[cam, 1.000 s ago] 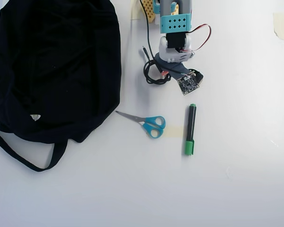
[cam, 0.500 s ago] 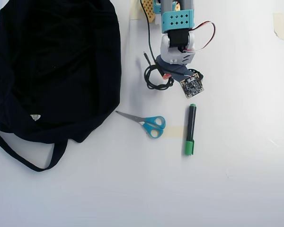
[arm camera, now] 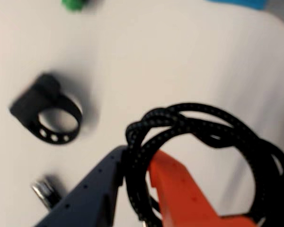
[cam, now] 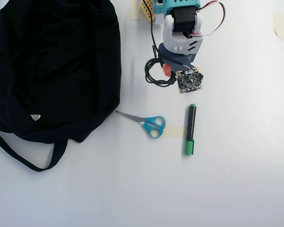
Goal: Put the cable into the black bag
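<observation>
Well apart from claw (arm camera: 135,189): black bag (cam: 57,66), contents hidden. Pinched between nearly closed blue and orange fingers: cable (arm camera: 199,137), thin black braided coil.

The black bag (cam: 52,66) is solid black fabric with a tiny white label on it, sitting on a plain white table (cam: 236,179). The cable (arm camera: 203,130) is black too, but in the wrist view you can see its braid is flecked with little pale dots. The gripper (arm camera: 135,182) has one dark slate-blue finger and one bright orange one. The arm (cam: 180,28) is white with light blue parts and red wires. The scissors (cam: 146,123) have blue handles and silver blades, the marker (cam: 190,129) is black with green ends, and the strap ring (arm camera: 47,113) is black with a row of light holes
</observation>
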`<control>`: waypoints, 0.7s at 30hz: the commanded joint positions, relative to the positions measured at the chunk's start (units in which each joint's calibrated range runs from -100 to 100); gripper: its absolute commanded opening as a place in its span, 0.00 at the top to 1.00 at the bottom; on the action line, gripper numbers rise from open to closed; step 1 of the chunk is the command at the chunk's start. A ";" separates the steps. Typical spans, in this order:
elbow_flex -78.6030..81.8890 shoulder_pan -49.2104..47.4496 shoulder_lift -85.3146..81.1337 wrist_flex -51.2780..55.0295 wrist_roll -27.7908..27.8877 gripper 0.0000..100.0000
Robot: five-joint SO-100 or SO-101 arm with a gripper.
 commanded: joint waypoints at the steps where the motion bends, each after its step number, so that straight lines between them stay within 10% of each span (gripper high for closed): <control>1: -2.37 1.77 -6.26 0.37 -3.18 0.98; 21: -1.20 9.17 -13.23 0.45 -10.15 0.98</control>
